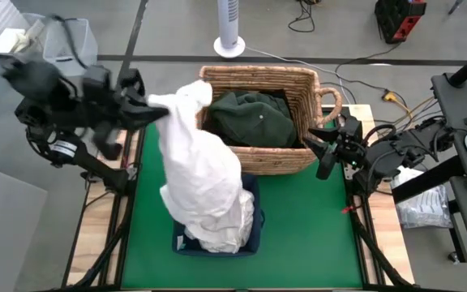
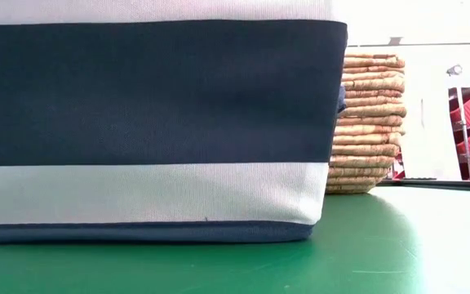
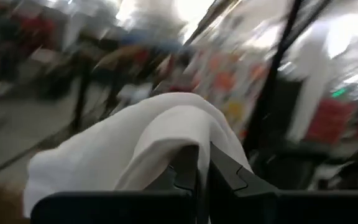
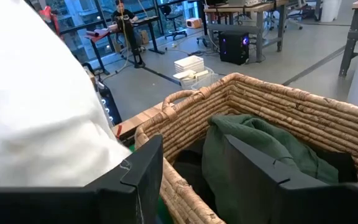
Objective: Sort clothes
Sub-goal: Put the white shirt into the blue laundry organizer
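As left end effector pinches, white garment drapes long

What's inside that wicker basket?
A dark green garment lies on top in the wicker basket, with something black beside it. Whatever lies beneath is covered.

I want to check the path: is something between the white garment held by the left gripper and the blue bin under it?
Nothing visible. The left gripper is shut on the white garment, whose lower end already lies bunched in the navy bin. The right gripper waits open beside the wicker basket, which holds the dark green garment.
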`<action>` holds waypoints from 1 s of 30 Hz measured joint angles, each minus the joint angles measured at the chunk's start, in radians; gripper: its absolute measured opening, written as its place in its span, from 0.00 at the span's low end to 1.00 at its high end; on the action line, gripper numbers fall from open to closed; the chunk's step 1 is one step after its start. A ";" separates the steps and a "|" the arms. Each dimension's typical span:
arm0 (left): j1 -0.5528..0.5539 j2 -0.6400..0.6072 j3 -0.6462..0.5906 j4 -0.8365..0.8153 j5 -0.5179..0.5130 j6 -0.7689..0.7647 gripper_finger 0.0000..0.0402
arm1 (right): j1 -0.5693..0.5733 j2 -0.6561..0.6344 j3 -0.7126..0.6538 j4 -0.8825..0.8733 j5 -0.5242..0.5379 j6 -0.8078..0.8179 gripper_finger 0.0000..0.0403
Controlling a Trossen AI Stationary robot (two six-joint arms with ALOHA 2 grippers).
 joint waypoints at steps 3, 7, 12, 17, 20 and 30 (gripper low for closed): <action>0.000 0.011 -0.002 -0.136 -0.082 -0.034 0.00 | 0.000 0.000 0.000 0.000 0.000 0.000 0.40; 0.000 0.035 -0.007 -0.216 -0.117 -0.071 0.00 | 0.000 0.000 0.000 0.000 0.000 0.000 0.41; 0.000 0.091 -0.009 -0.177 -0.092 -0.073 0.00 | 0.000 0.000 0.000 -0.001 0.000 -0.001 0.39; -0.008 0.131 -0.010 -0.119 0.030 -0.091 0.00 | 0.000 0.000 0.000 -0.002 0.000 -0.001 0.38; -0.023 0.146 -0.010 -0.074 0.109 -0.093 0.00 | 0.000 0.000 0.000 -0.004 0.000 -0.002 0.37; -0.035 0.160 -0.012 -0.308 0.023 -0.061 0.00 | 0.000 0.000 0.000 -0.007 0.000 -0.003 0.37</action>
